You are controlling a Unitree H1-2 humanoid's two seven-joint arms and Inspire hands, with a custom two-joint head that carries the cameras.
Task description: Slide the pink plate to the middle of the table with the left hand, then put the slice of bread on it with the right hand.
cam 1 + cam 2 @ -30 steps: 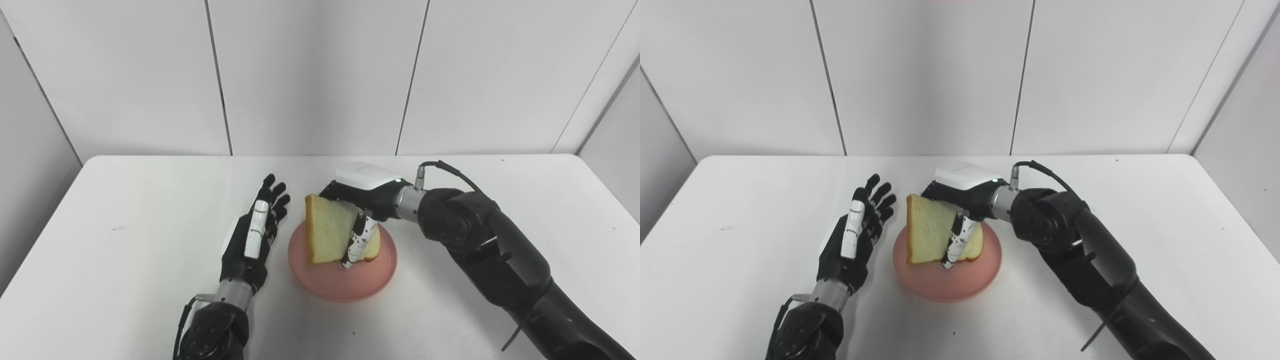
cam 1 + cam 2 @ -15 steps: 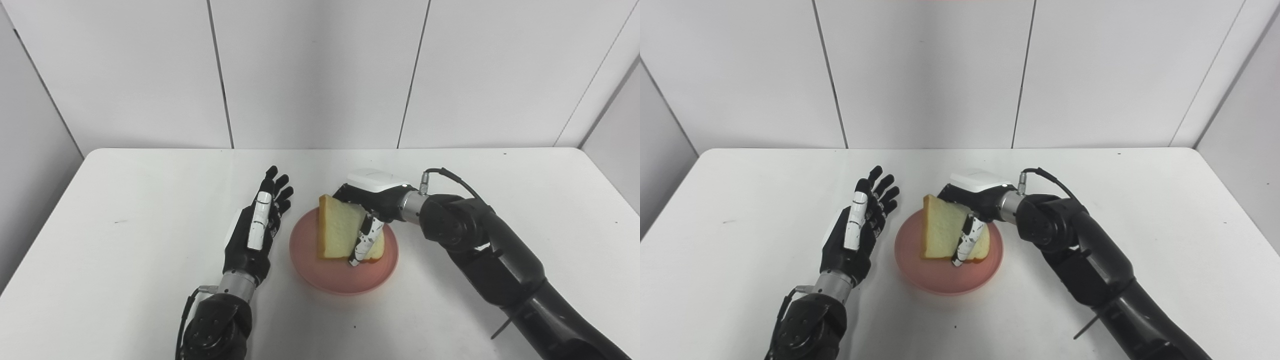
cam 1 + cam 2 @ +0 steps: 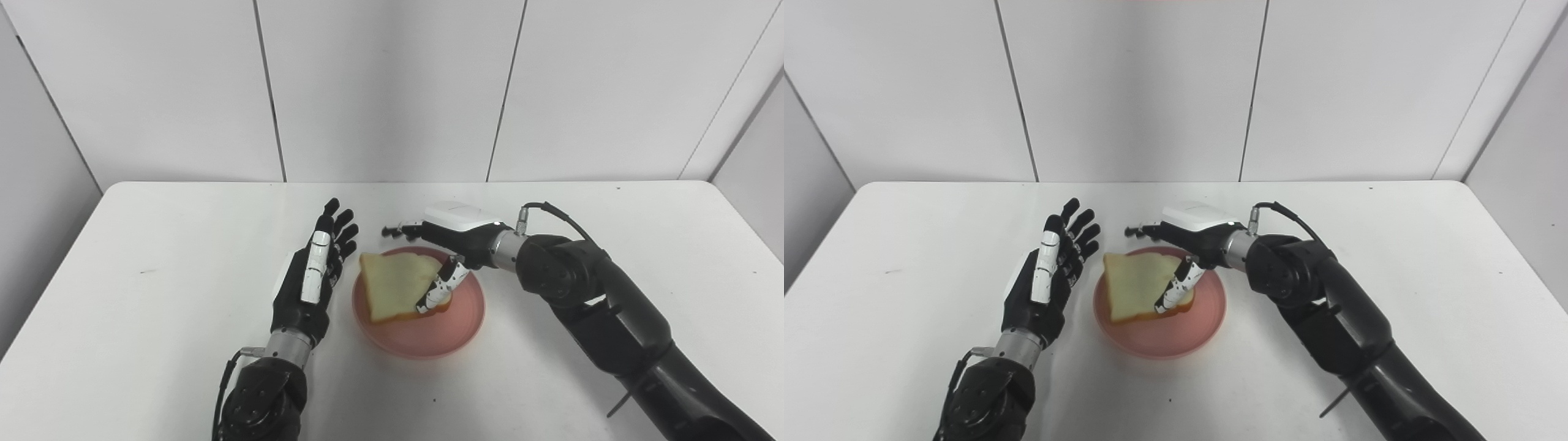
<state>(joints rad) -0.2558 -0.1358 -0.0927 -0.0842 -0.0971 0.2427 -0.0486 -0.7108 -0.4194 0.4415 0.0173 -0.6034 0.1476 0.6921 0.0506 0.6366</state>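
On the left, the left hand (image 3: 309, 278) stands on its edge on the white tabletop (image 3: 153, 318), fingers straight and spread, grasping nothing. Its palm faces the pink plate (image 3: 418, 331), which sits just beside it, and I cannot tell whether the two are touching. The plate lies near the middle of the tabletop, so the sliding half of the job looks finished, and this hand appears to have nothing left to do but wait or pull back.

On the plate lies the slice of bread (image 3: 395, 285). It covers the left and far part of the plate, and its left corner reaches to the plate's rim, close to the left hand's fingers. It looks nearly flat.

To the right, the right hand (image 3: 450, 242) hangs over the far side of the plate. Its fingers point out to the left, stretched away from the slice and no longer wrapped round anything, so the hand is released. The thumb (image 3: 442, 286) slants down along the right edge of the bread and seems to touch it.

By my reading the placing is all but done. What is left is for the right hand to lift clear, leaving the slice on the plate.
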